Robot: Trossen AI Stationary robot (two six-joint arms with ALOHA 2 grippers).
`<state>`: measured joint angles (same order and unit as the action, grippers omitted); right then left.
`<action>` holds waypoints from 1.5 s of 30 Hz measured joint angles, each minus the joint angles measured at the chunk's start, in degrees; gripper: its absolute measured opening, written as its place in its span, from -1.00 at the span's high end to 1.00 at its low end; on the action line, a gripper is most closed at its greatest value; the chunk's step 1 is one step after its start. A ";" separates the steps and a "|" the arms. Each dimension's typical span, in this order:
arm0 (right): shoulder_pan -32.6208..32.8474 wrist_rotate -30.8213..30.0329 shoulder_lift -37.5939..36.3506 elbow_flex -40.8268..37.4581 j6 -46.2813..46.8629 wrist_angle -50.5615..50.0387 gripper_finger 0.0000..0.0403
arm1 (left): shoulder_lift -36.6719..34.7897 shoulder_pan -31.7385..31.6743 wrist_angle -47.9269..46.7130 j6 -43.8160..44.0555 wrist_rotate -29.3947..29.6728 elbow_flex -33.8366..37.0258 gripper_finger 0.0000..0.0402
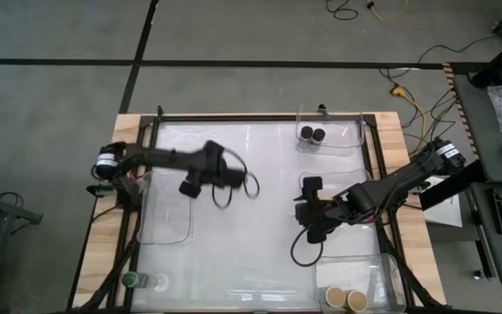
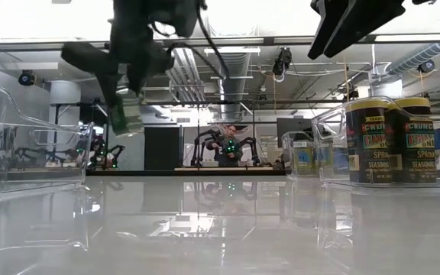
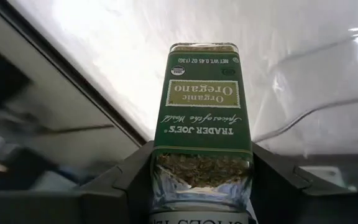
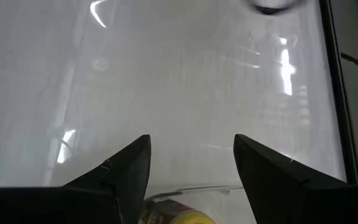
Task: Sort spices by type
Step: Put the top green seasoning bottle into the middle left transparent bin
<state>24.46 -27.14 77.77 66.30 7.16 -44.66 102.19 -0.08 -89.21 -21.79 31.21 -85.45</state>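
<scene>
My left gripper [image 1: 190, 186] hangs above the table's left-middle, shut on a spice jar [image 3: 202, 106] with a green "Organic Oregano" label. In the low view the jar [image 2: 128, 113] is well clear of the tabletop. My right gripper [image 4: 191, 149] is open and empty over the right-hand clear bin [image 1: 356, 222], where a yellow-lidded jar [image 4: 180, 216] shows just below its fingers. Two black-lidded jars [image 1: 312, 133] stand in the far bin. Two tan-lidded jars [image 1: 345, 300] stand in the near right bin. A green-lidded jar [image 1: 131, 280] stands at the near left corner. My left gripper pinches the oregano jar between its two fingers [image 3: 135, 180], on the clear glass part [image 3: 201, 177] past the label's top, toward the lid end. The jar's bottom points away from the wrist. It hangs tilted, slanting downward, lifted clear of the table.
A clear bin [image 1: 164, 214] lies just near-side of my left gripper. Two dark-labelled seasoning jars [image 2: 392, 141] stand in a bin at the right of the low view. The glossy white tabletop [image 1: 251, 253] lies bare between the bins. Cables loop from both wrists.
</scene>
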 joint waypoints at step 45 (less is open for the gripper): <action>0.01 0.16 -0.15 0.00 3.41 6.16 -0.19 | 28.54 30.17 4.11 -9.85 -8.37 -27.15 -0.02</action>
<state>24.47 -26.98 77.62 66.30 10.57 -38.50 130.74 30.09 -85.10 -31.64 22.84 -112.60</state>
